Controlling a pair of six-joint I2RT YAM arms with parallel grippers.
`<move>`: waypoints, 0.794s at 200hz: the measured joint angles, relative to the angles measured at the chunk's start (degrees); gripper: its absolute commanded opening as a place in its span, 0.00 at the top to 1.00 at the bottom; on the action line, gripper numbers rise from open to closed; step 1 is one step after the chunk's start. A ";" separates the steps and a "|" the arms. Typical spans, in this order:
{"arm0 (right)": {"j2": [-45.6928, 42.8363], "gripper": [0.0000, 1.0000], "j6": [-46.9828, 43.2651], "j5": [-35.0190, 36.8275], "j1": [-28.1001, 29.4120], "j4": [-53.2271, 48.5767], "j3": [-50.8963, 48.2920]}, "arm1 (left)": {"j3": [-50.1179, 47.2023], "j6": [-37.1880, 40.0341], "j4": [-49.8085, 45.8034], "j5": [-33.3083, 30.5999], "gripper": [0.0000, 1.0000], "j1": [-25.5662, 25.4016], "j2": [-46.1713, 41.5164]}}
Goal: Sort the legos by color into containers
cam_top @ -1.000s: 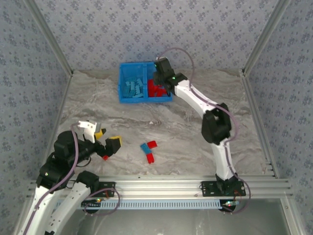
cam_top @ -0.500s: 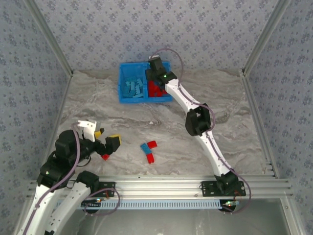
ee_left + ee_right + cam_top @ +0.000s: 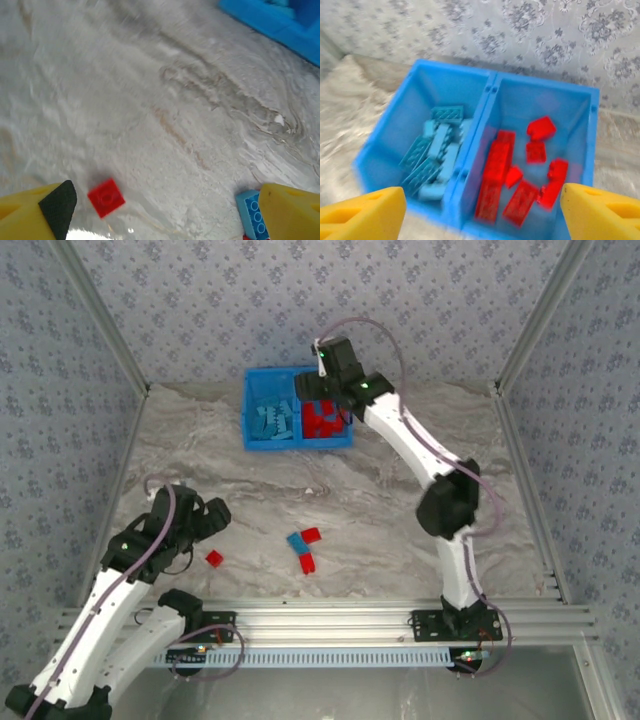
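Yellow-tipped left tool (image 3: 165, 200), right tool (image 3: 482, 200) both spread wide, empty.

No legible text anywhere, seemingly.

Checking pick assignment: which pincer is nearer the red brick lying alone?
Left. The left pincer hovers close to the red brick; the right pincer is far off, over the bin.

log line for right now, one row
left jaws open near loose red brick | right jaws open over bin | blue bricks left half, red bricks right half | more loose bricks on table
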 measured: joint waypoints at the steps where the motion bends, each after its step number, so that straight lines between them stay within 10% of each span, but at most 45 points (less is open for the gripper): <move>1: -0.61 0.12 0.07 -0.07 0.04 0.04 -0.55 | -0.28 -0.74 -0.07 0.15 0.05 0.00 0.00; 99: -49.46 0.04 7.32 -9.53 6.97 -0.15 -54.16 | -17.68 -26.84 3.82 2.93 0.13 -0.79 6.29; 159: -64.89 0.02 14.32 -7.89 11.32 -3.65 -59.69 | -17.68 -24.76 7.93 3.26 0.35 0.74 16.72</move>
